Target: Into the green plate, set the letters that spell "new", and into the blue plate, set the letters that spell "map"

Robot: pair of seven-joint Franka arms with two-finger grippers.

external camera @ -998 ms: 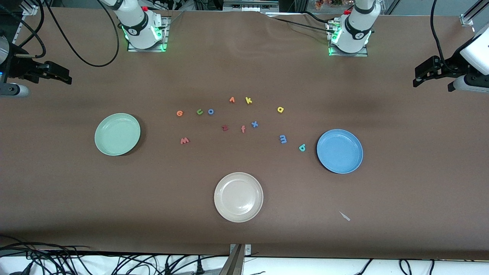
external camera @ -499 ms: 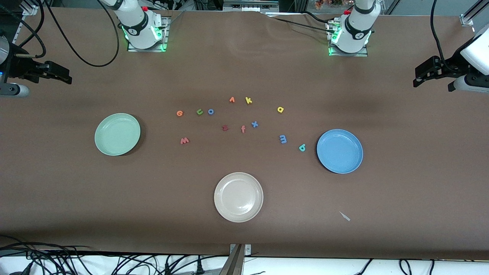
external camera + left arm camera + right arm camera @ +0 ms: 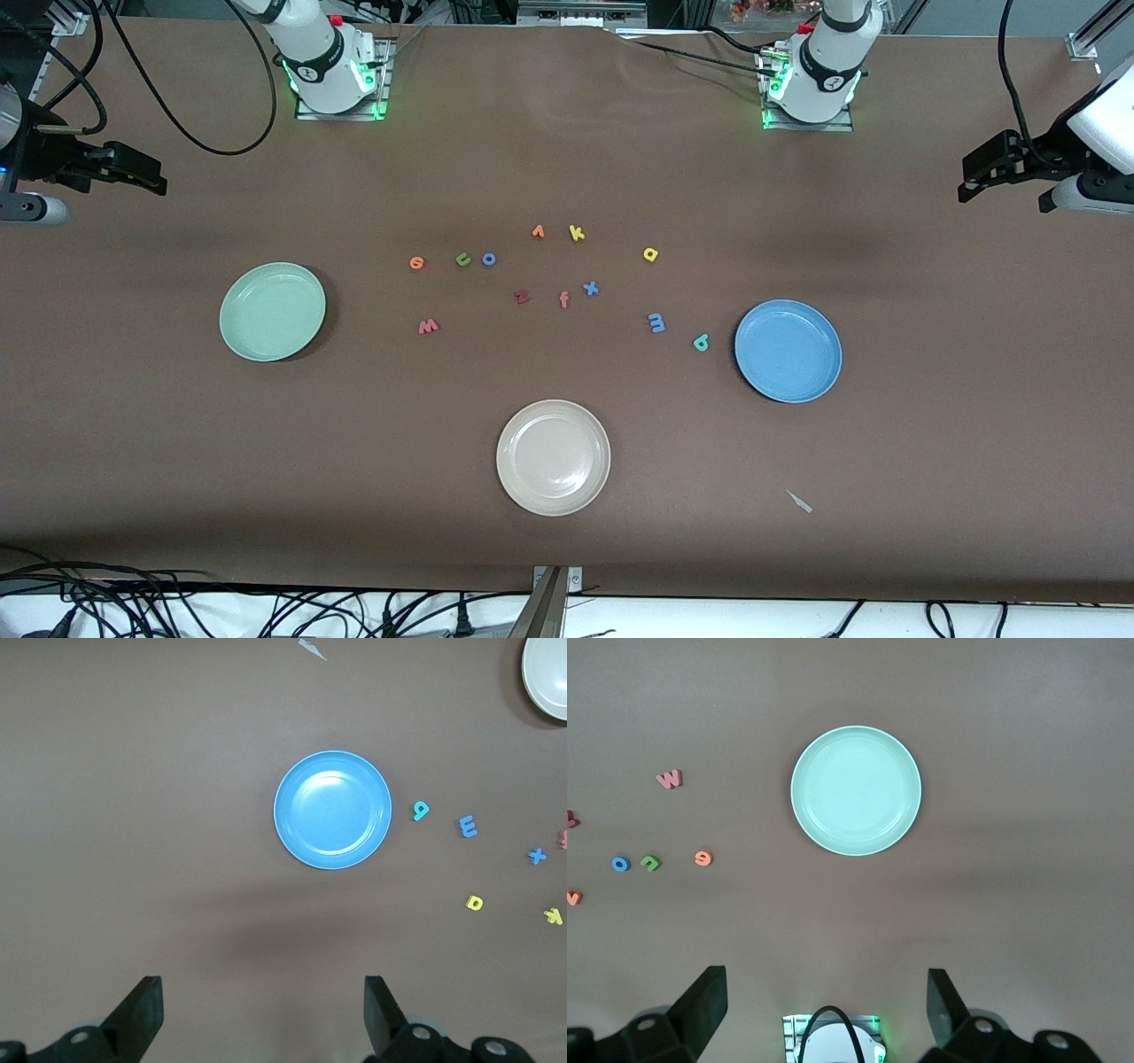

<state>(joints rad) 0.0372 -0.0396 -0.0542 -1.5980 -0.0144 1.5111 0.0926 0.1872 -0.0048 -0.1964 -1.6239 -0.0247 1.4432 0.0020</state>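
Observation:
The green plate (image 3: 272,311) lies toward the right arm's end of the table, the blue plate (image 3: 788,351) toward the left arm's end. Between them lie the foam letters: green n (image 3: 462,259), orange e (image 3: 416,262) and salmon w (image 3: 428,326) closer to the green plate; blue m (image 3: 656,322), yellow a (image 3: 650,254) and teal p (image 3: 701,342) closer to the blue plate. My left gripper (image 3: 263,1001) hangs open high over bare table at its own end. My right gripper (image 3: 827,992) hangs open high at the opposite end. Both are empty.
A beige plate (image 3: 553,457) sits nearer the front camera than the letters. Other letters lie among them: blue o (image 3: 488,259), orange v (image 3: 538,232), yellow k (image 3: 577,233), blue x (image 3: 590,288), dark red z (image 3: 522,297), salmon f (image 3: 564,299). A paper scrap (image 3: 800,501) lies near the front edge.

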